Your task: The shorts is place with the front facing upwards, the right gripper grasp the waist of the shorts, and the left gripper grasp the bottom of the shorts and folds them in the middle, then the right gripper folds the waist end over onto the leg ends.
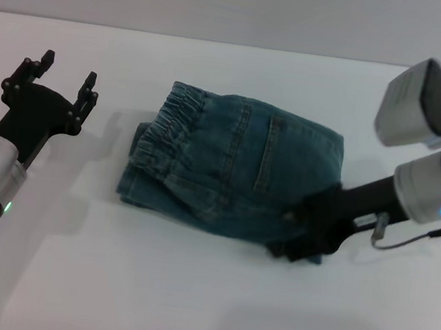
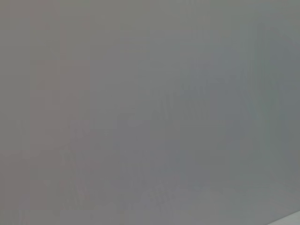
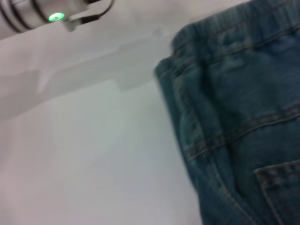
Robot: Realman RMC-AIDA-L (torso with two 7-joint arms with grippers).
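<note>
The left gripper (image 1: pixel 56 80) hangs open at nine o'clock, clear of the shorts (image 1: pixel 236 167); these lie folded mid-table, waist (image 1: pixel 168 130) leftward; the right gripper (image 1: pixel 309 228), at four o'clock, touches their edge, jaws unreadable; denim looks soft, weighty, best pinched at seams.

Shorts (image 1: pixel 232 166), frame centre: mid-blue denim, faded paler in streaks, orange-tan stitching along seams and pocket outline. Waist (image 1: pixel 160 129), left side of bundle: same blue, puckered ribbing, darker in the folds. Left gripper (image 1: pixel 58 81), upper left: matte black, on silver cylinder with black rings, small green light. Right gripper (image 1: pixel 309 228), lower right of shorts: black; arm behind silver-grey, cyan-lit ring. Table (image 1: pixel 149 285): plain white.
</note>
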